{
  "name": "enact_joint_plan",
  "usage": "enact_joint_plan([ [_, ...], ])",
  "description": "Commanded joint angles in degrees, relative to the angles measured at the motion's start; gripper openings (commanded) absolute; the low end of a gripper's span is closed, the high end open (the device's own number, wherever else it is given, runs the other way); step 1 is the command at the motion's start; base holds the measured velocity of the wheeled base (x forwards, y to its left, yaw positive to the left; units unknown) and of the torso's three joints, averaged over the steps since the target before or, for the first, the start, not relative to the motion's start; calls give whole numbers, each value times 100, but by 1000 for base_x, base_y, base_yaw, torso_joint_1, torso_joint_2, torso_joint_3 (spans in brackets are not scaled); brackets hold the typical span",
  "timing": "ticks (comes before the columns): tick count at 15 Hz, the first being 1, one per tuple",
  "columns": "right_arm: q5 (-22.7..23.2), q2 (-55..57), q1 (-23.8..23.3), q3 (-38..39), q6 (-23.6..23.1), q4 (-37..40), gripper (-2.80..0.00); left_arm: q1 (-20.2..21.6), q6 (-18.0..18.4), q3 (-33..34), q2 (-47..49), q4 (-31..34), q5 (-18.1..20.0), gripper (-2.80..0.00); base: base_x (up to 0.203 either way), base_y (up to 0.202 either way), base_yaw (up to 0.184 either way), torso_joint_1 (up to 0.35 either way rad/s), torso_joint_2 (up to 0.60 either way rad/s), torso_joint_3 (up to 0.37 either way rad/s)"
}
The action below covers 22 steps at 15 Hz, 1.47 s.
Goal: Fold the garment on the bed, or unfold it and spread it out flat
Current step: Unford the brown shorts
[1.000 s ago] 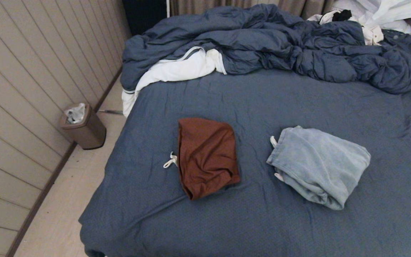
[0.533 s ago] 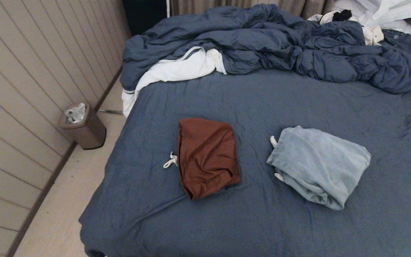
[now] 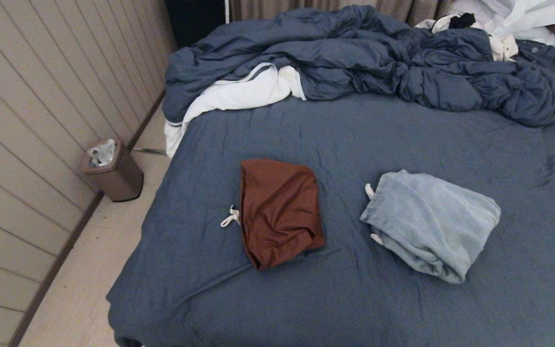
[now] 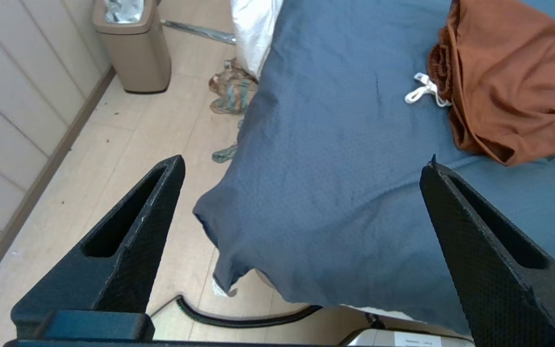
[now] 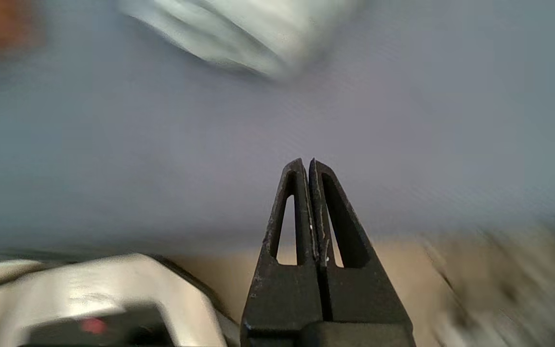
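1. Head view is showing the bed (image 3: 354,299), slate-blue sheet, with the blue duvet (image 3: 378,62) lying bunched along the far end, white lining showing at its left corner.
2. Folded rust-brown garment (image 3: 280,212) is lying mid-bed, white drawstring poking out on its left; folded light-blue garment (image 3: 429,224) is sitting to its right, the two apart.
3. Brown trash bin (image 3: 113,171) is standing on the floor by the wall, left of the bed, holding crumpled pale rubbish.
4. Left claw (image 4: 301,173) is hanging wide open over the bed's near left corner, gripping nothing.
5. Right claw (image 5: 306,166) is pressed fully closed, empty, pointing over the blue sheet near the bed's edge; that view is blurring.
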<state>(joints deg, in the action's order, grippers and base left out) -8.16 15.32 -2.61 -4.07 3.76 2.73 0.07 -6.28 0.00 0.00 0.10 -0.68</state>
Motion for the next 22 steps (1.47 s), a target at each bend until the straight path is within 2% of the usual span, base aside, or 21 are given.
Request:
enact_joint_plan([
  [1, 755, 19, 16, 355, -47, -969, -280, 1, -5, 0, 9, -1, -2, 0, 0, 0, 0, 0, 0, 0],
  [3, 806, -307, 128, 393, -196, -644, -280, 1, -5, 0, 9, -1, -2, 0, 0, 0, 0, 0, 0, 0],
  [5, 928, -1188, 223, 399, -715, -444, -280, 1, -5, 0, 9, -1, -2, 0, 0, 0, 0, 0, 0, 0],
  [7, 1029, -1531, 297, 406, -978, -268, -280, 1, -5, 0, 9, -1, -2, 0, 0, 0, 0, 0, 0, 0],
  [10, 901, -1524, 314, 407, -553, -256, -280, 1, -5, 0, 9, -1, -2, 0, 0, 0, 0, 0, 0, 0],
  [22, 877, -1532, 315, 407, -491, -256, -280, 10, -5, 0, 9, -1, -2, 0, 0, 0, 0, 0, 0, 0],
])
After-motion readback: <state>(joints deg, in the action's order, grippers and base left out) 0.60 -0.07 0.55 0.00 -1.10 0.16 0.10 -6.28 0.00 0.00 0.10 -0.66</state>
